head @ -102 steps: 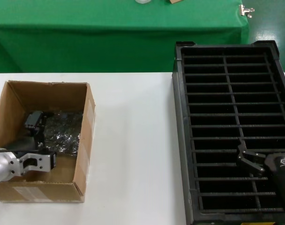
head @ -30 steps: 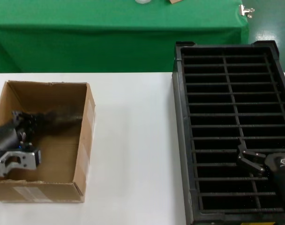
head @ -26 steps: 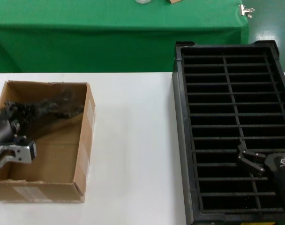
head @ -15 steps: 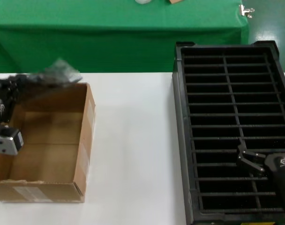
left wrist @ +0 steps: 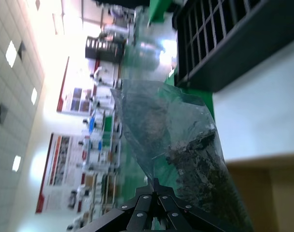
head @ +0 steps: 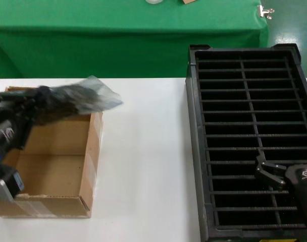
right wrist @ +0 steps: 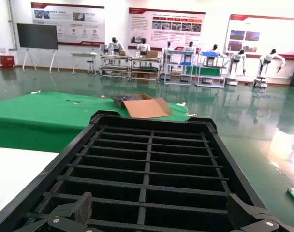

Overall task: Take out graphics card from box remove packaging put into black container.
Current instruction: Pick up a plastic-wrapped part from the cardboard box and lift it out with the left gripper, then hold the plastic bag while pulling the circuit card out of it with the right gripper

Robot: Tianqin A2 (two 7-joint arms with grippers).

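Hanging over the far edge of the box [head: 52, 151] in the head view, the packaging [head: 75, 101] is blurred, stretched from the left pincer [head: 22, 103] out toward the middle of the white bench [head: 143, 151]. The left pincer sits above the box's far left corner, clenched on one end of the bag; its free end reaches past the box's right wall. Whether the graphics card is inside cannot be told here. The box stands open-topped at the bench's left side, its cardboard floor bare. The black container [head: 194, 151] stands at the right, well apart from the box. The right pincer [head: 268, 174] hovers over the near slots of that container, holding nothing. A green-draped table [head: 123, 30] lies beyond the bench.

From the left wrist, the packaging [left wrist: 185, 154] rises from the left pincer [left wrist: 154, 186], whose fingers meet on the bag's edge. Dark shapes show through the translucent plastic, too unclear to name. The black container [left wrist: 219, 34] shows beyond the bench.

From the right wrist, the right pincer [right wrist: 161, 215] has its fingertips [right wrist: 83, 208] spread wide apart above the black container [right wrist: 152, 164].
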